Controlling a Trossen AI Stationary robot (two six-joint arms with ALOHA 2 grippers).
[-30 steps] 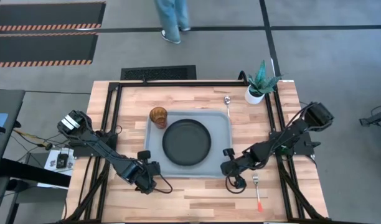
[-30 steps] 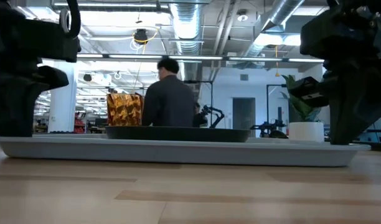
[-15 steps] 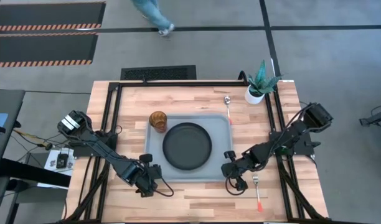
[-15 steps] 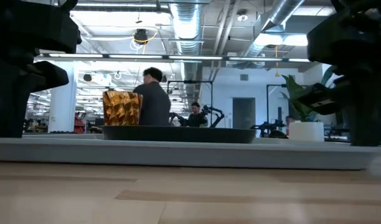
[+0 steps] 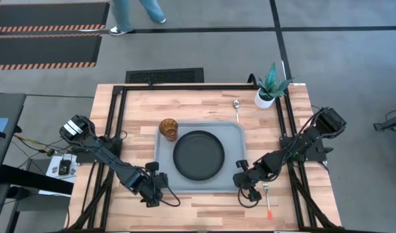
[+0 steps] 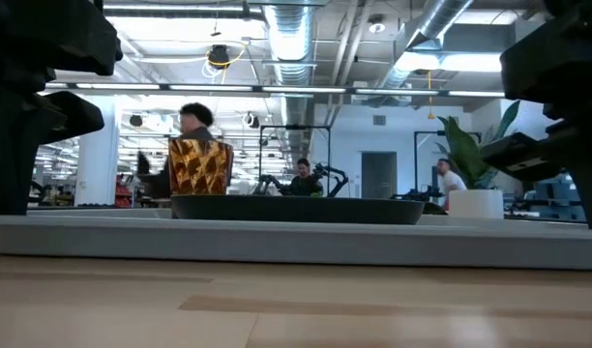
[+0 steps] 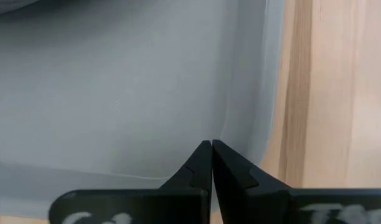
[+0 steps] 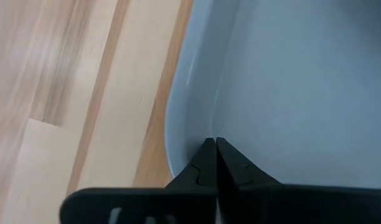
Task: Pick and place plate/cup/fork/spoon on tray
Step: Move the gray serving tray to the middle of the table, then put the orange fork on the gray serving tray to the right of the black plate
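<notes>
The grey-blue tray [image 5: 164, 176] lies on the wooden table with the black plate [image 5: 198, 155] at its middle and the amber cup [image 5: 168, 128] upright in its far left corner. Both also show in the low view: the plate [image 6: 296, 209] and the cup [image 6: 199, 166]. My left gripper [image 5: 158, 184] is shut inside the tray's near left corner. My right gripper [image 5: 242, 183] is shut inside its near right corner. The spoon [image 5: 237, 107] lies on the table beyond the tray. The fork [image 5: 267, 197] lies on the table near my right gripper. My left gripper presses inside the tray's near left corner with its two shut fingers, coming from above and slanting down. The tray stays level; whether it rests on the table I cannot tell. My right gripper presses inside the tray's near right corner with its two shut fingers, coming from above and slanting down. The tray stays level with the plate and cup on it.
A white pot with a green plant [image 5: 265, 97] stands at the table's far right corner. A black frame [image 5: 120, 116] runs along the table's sides. A person [image 5: 136, 13] walks on the floor beyond the table.
Both grippers have moved toward the table's near edge and a little to the right, staying shut inside the tray. The tray has shifted the same way, with the plate and cup riding on it. The person beyond the table has walked to the left.
</notes>
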